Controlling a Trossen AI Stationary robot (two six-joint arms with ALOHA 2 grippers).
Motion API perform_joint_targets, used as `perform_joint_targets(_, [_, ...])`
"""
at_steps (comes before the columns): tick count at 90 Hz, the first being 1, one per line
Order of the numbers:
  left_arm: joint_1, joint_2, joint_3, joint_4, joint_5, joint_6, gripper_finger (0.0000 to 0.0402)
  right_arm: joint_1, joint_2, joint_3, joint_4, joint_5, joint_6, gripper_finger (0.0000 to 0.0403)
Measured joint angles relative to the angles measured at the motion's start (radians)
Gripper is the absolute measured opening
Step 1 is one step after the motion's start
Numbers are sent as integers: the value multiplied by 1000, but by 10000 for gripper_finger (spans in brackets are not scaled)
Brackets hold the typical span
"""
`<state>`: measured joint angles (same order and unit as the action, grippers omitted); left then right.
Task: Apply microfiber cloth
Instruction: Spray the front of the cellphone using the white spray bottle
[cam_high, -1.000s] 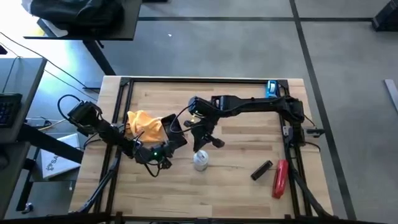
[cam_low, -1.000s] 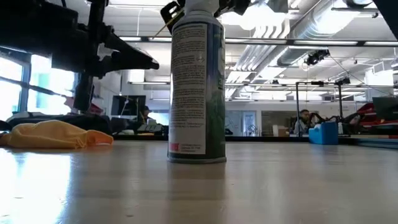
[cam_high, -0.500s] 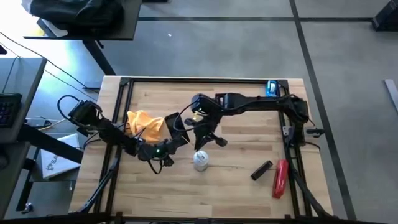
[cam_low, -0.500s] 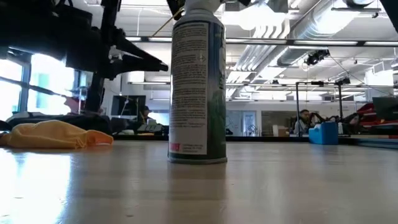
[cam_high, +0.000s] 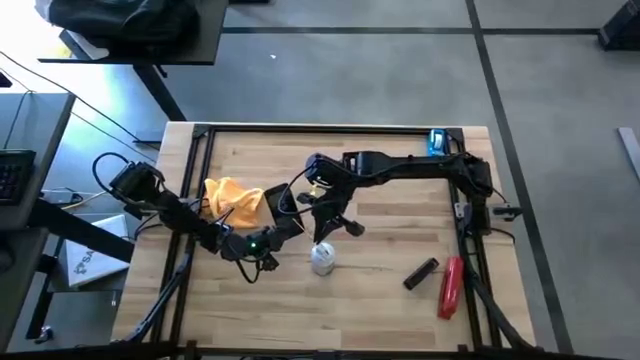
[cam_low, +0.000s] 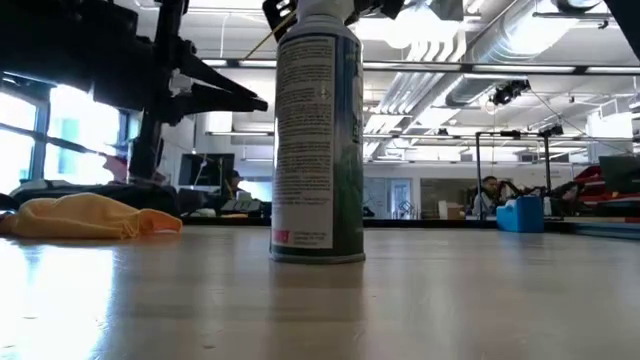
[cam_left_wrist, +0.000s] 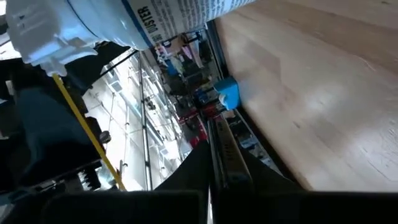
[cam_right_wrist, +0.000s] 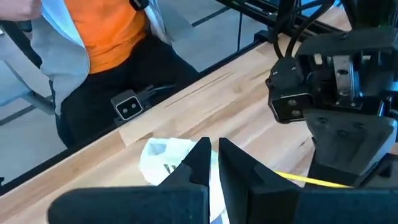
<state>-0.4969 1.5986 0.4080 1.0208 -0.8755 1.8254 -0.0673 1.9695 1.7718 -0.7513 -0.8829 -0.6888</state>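
high view: both grippers near spray can (cam_high: 322, 258), seemingly closed; microfiber cloth (cam_high: 232, 198) aside

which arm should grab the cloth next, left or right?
Probably left. The left gripper sits right beside the microfiber cloth on the table's left half. The right gripper hangs above the spray can, farther from the cloth.

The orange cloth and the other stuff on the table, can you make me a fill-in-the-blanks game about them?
1. The microfiber cloth is colored ____.
2. The spray can is standing ____ on the table.
3. The tool lying near the table's right edge is colored ____.

Missing words: orange-yellow; upright; red.
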Motion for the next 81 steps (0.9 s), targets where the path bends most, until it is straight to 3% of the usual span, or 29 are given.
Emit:
perform_joint_targets(53, [21,0,0,-7,2,-9,8,2,17,0,-9,-6,0,0])
perform_joint_targets(81, [40,0,0,-9,66,-30,8,2,32,2,-23,-11,3,0])
